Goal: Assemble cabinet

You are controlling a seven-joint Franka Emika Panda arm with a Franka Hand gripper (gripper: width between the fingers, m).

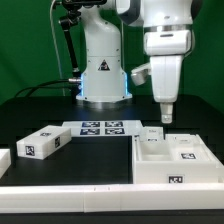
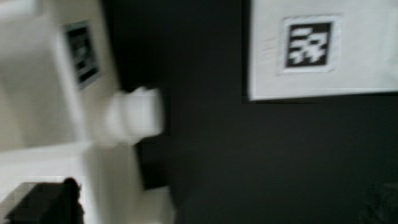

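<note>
Currently: claw [image 1: 166, 116] spread wide, empty, hanging above open-box cabinet shell [image 1: 172, 160] on dark tabletop [image 1: 100, 155]. Tagged drawer block [image 1: 42, 143] well apart, toward exterior view's left.

White glossy arm [image 1: 165, 30], rounded housings, dark joint seams. Grey-white gripper [image 1: 166, 113] with slim pale fingers. White base column [image 1: 100, 60], small triangular marking, blue glow low down. Black cables behind.
</note>
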